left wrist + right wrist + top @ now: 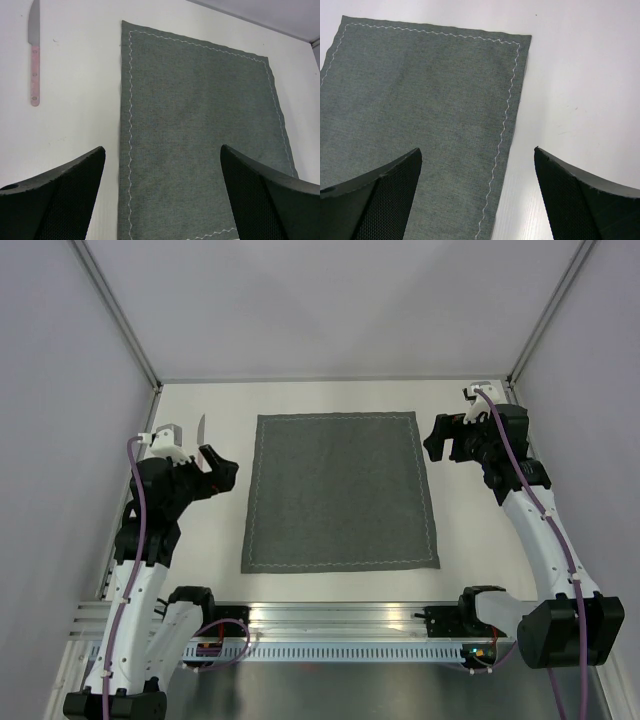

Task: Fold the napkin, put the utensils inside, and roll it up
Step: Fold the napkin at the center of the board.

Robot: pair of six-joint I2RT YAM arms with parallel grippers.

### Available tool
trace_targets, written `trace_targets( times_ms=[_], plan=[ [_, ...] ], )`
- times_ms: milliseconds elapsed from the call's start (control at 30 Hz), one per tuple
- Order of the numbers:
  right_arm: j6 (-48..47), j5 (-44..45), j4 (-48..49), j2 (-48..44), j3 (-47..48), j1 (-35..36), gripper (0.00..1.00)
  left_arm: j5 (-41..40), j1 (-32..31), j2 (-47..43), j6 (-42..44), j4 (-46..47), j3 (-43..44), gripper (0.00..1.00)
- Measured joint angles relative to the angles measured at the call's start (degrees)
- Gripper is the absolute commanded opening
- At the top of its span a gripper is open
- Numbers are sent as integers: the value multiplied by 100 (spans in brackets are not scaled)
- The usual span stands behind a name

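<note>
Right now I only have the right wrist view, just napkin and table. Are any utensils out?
Observer: One that I can see: a pink-handled knife lies left of the napkin, not touching it.
Operator: Is the napkin folded anywhere?
Observer: No, the top view shows it spread flat, all four corners out.
Operator: And the other arm?
Observer: The left gripper is open and empty, near the napkin's left edge.
</note>
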Motion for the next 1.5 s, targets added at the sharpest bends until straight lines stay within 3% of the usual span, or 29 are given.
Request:
trace_targets(
  times_ms=[367,433,600,700,800,1033,1200,1500],
  plan=[
    [-2,9,-13,-94,0,0,98,197,-142,332,-4,31,131,96],
    [-2,87,-44,-79,0,2,98,42,-603,516,-9,63,267,96],
    [-4,472,-133,155,39,2,98,-1235,-3110,1421,-52,374,848,96],
    [-2,772,-175,345,101,2,98,-1871,-4358,2378,-63,898,1156,95],
    [2,1080,-240,557,282,2,98,-2319,-5147,3407,-66,1353,1296,93],
    [85,1379,-295,1097,925,-9,98,-2730,-6363,5633,-57,2437,1790,90],
    [111,1471,-299,1307,984,-15,98,-2758,-6946,6570,52,2957,2295,87],
    [114,1530,-262,1375,984,-20,98,-2750,-7434,7499,225,3460,3032,78]
  ],
)
